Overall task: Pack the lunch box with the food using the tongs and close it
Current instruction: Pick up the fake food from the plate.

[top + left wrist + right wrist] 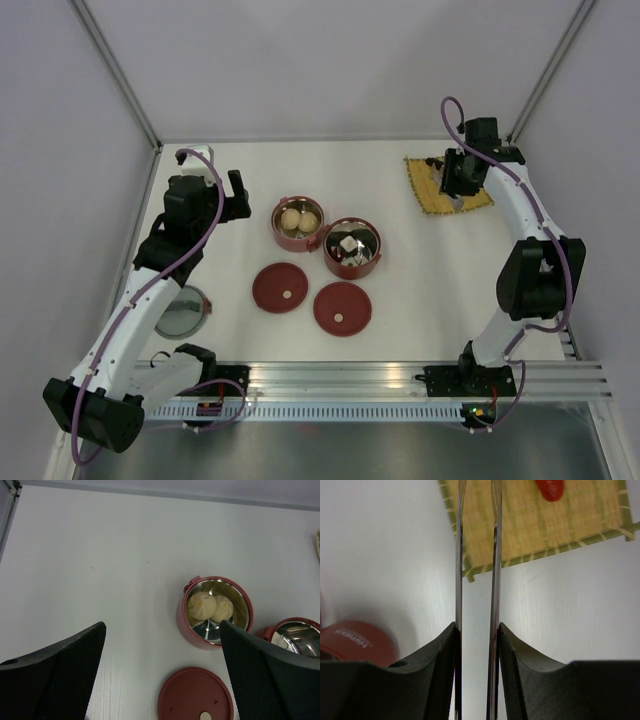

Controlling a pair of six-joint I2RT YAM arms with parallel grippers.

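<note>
The lunch box stands as two open dark-red bowls mid-table. The left bowl [276,226] [182,624] holds two pale balls [202,605]; the right bowl [350,272] holds mixed food bits. Two red lids [280,287] [343,307] lie flat in front of them. My right gripper [455,176] [476,627] is shut on the silver tongs [495,555], whose two arms reach over the yellow mat [425,196] [535,525]. A red food piece [550,487] lies on the mat right of the tong tips. My left gripper [237,195] [162,625] hangs open and empty, left of the bowls.
A round grey disc with a small red tab [183,312] lies at the left, partly under my left arm. The aluminium rail [400,380] runs along the near edge. The side of a red bowl [355,640] shows at the lower left of the right wrist view.
</note>
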